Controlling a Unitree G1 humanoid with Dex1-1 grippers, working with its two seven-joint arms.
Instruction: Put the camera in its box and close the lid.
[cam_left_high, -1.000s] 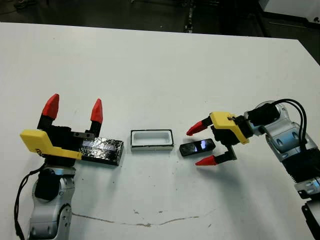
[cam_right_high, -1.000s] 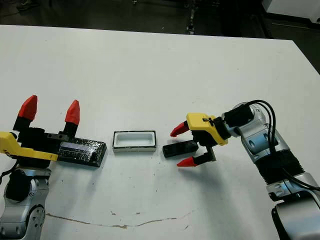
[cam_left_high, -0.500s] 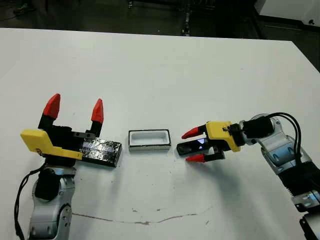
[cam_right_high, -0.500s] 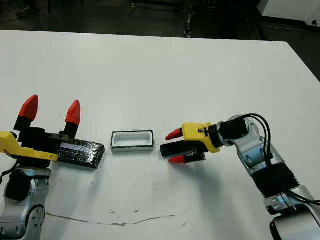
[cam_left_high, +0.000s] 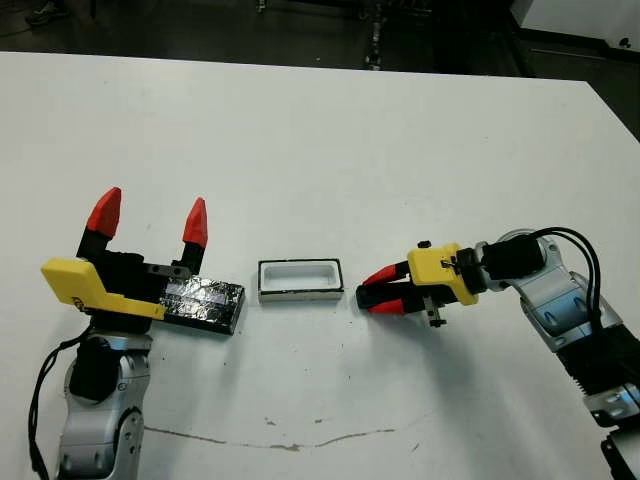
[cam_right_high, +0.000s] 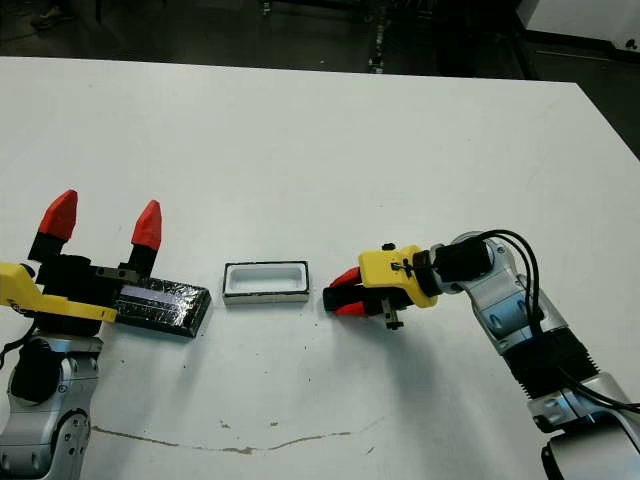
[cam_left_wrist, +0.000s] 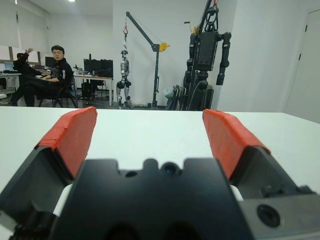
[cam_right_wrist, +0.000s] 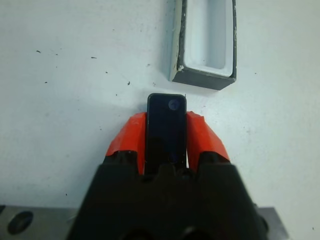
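The fingers (cam_right_wrist: 199, 137) of the right gripper (cam_left_high: 388, 300), which were standing wide apart on both sides of the camera (cam_right_wrist: 166, 127) a second ago, are now pressing on its two long sides, so the grasp is made. The camera is still lying on the counter (cam_left_high: 320, 150), just beside the right end of the open box (cam_left_high: 300, 280), so lifting it in is probably coming next. The left gripper (cam_left_high: 150, 218) is waiting with spread fingers above the lid (cam_left_high: 205, 303).
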